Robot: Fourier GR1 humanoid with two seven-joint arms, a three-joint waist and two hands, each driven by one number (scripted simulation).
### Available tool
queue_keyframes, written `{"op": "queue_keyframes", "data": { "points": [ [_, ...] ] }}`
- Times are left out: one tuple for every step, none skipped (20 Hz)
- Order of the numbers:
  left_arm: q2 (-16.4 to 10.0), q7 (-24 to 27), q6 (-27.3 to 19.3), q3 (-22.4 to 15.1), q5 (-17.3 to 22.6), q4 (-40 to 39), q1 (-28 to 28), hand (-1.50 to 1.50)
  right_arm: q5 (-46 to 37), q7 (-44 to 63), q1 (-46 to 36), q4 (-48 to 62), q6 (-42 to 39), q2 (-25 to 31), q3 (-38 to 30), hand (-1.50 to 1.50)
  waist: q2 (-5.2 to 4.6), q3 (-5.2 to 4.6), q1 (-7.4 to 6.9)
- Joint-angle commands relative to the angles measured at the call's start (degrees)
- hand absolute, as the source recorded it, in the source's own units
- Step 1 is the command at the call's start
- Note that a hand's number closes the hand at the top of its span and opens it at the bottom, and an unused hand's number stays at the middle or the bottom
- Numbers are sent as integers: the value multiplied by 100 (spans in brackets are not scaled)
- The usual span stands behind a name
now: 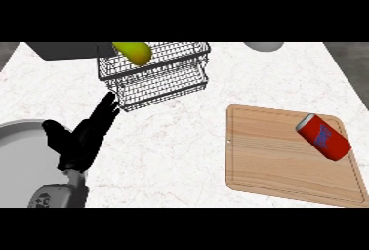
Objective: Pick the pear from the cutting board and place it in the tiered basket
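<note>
Marble counter (176, 146): pear (135, 52) in tiered basket (166, 80), beyond left hand (85, 139), fingers straight, empty.

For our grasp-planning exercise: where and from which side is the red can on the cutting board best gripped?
Probably its middle, from above, across its width: the red can lies on its side, diagonal on the cutting board, both long flanks exposed.

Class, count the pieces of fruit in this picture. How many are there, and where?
1. A yellow-green pear lies in the tiered wire basket, at its upper left corner. The cutting board holds only a red can. None seems hidden.
</note>
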State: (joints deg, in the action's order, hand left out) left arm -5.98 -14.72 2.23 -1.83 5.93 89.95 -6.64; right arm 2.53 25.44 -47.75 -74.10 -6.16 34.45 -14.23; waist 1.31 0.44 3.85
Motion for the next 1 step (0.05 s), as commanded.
{"op": "queue_keyframes", "data": {
  "points": [
    [-18, -159, 33, 18, 61, 49, 108, 0, 720, 395, 1010, -1065, -632, 637, -681, -150, -54, -40, -110]
  ]
}}
